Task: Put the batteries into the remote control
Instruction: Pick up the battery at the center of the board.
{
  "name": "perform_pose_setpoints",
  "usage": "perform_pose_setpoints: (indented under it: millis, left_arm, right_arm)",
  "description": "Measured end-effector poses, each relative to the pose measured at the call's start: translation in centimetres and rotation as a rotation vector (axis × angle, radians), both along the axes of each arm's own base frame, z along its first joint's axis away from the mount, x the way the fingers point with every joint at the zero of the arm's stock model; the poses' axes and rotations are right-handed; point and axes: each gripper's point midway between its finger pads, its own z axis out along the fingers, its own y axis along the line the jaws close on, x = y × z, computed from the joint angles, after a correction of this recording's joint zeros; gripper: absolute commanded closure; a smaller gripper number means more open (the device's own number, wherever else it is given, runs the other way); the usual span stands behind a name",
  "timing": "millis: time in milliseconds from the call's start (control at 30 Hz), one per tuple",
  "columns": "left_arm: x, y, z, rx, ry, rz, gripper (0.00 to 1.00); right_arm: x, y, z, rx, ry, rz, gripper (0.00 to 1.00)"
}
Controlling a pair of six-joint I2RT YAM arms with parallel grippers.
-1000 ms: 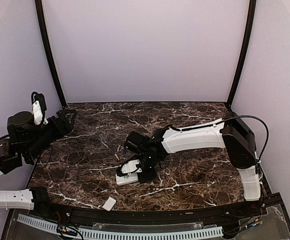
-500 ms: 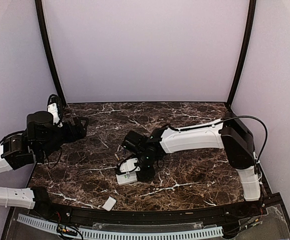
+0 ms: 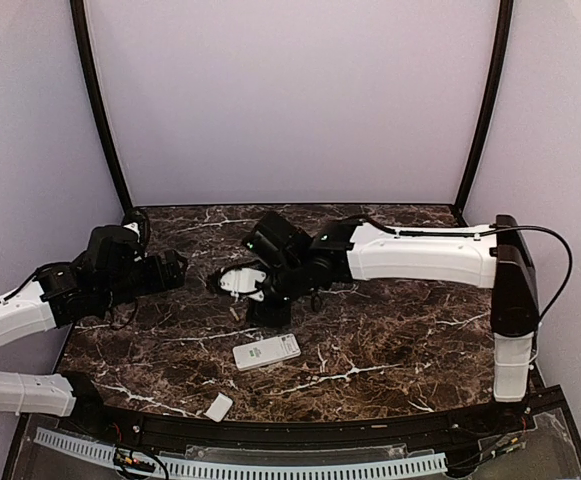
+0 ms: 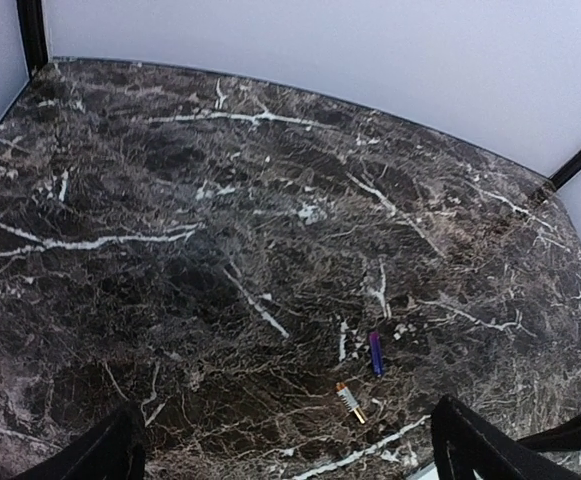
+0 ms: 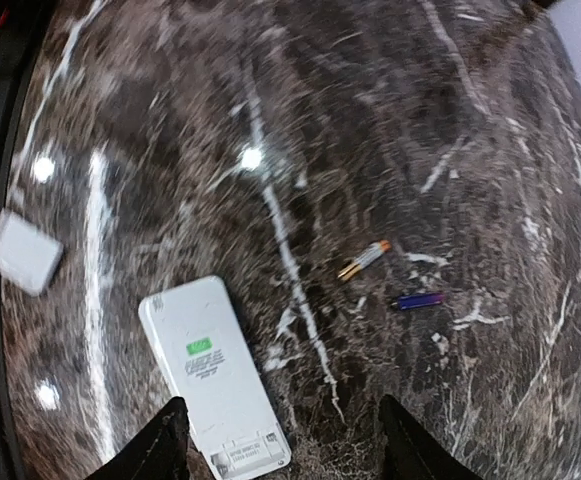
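Marble-topped table (image 3: 400, 340) holds the remote control (image 5: 210, 375) lying flat near the front, the pale battery (image 5: 363, 259) and the bluish battery (image 5: 417, 299) loose a little beyond it, close together but not touching. The left gripper (image 4: 290, 460) and the right gripper (image 5: 285, 450) both hang above with fingers spread apart, gripping nothing.

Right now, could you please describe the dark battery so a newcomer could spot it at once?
On the dark marble table, look near the white remote control for two tiny cylinders lying apart on the stone. The dark battery is the bluish-purple one; its neighbour, the pale battery, is silvery with an orange tip.
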Motion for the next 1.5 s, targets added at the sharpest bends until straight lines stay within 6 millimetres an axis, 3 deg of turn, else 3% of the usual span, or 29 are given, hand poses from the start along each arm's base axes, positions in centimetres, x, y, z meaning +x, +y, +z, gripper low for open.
perform_pose_setpoints:
  millis: [100, 167, 300, 400, 600, 733, 967, 1100, 1267, 1500]
  left_arm:
    - [1.1, 1.2, -4.0, 0.000, 0.102, 0.043, 0.03]
    - [1.6, 1.8, -6.2, 0.001, 0.164, 0.067, 0.03]
    - [2.2, 2.2, -8.5, -0.004, 0.213, 0.087, 0.03]
    - [2.3, 2.3, -8.5, -0.017, 0.202, 0.087, 0.03]
    - [-0.2, 3.8, -9.3, -0.066, 0.171, 0.102, 0.06]
    - [-1.7, 4.6, -8.7, -0.131, 0.114, 0.113, 0.09]
    - [-2.5, 4.6, -7.4, -0.197, 0.062, 0.102, 0.10]
    - [-2.5, 4.4, -8.2, -0.187, 0.094, 0.094, 0.11]
    - [-2.6, 4.0, -9.6, -0.169, 0.148, 0.080, 0.11]
    - [-2.4, 3.4, -9.4, -0.183, 0.140, 0.054, 0.12]
  right_arm:
    - [3.2, 1.9, 5.2, 0.201, 0.051, -0.249, 0.47]
    - [5.8, 2.1, 7.4, 0.302, 0.096, -0.420, 0.50]
    - [10.6, 2.3, 8.6, 0.427, 0.174, -0.720, 0.51]
    - [12.5, 2.9, 6.1, 0.432, 0.204, -0.857, 0.52]
    - [13.9, 4.1, -3.6, 0.291, 0.227, -1.005, 0.52]
    - [14.4, 3.5, -7.7, 0.205, 0.206, -1.064, 0.52]
    - [14.8, 3.2, -9.3, 0.181, 0.195, -1.113, 0.61]
    - [14.6, 3.2, -9.9, 0.170, 0.203, -1.128, 0.68]
    - [14.3, 3.0, -10.1, 0.169, 0.209, -1.137, 0.86]
    - [12.9, 2.0, -10.1, 0.139, 0.244, -1.118, 1.00]
